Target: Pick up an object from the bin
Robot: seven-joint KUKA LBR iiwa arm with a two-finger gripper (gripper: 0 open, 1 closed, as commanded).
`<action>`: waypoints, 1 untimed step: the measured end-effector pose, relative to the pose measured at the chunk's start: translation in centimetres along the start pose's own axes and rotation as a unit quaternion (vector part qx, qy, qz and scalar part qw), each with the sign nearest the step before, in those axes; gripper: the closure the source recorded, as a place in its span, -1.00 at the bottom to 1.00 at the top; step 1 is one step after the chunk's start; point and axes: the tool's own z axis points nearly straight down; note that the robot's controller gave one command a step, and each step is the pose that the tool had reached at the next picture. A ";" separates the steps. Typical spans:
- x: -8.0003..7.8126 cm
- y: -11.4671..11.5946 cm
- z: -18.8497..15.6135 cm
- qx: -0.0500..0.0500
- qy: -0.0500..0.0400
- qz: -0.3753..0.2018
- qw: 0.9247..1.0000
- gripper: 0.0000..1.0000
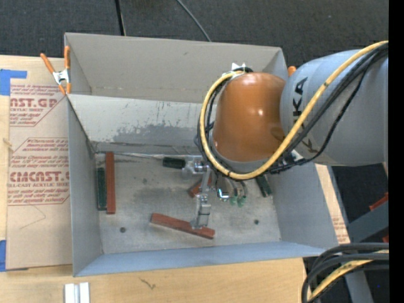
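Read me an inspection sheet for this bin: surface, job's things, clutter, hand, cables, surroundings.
Surface: grey metal bin, floor scuffed.
Job's things: reddish-brown flat bar near the front wall, beneath the hand.
Clutter: second reddish-brown bar and dark green bar side by side along the left wall; black-handled tool near the back; small green piece under the arm.
Hand: low over the flat bar's right part; contact unclear.
Cables: yellow and black cables looped round the orange wrist cover.
Surroundings: dark floor behind the bin, black cord on it.
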 end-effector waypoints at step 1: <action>-0.2 0.0 -0.4 0.000 -0.004 0.001 1.000 -1.00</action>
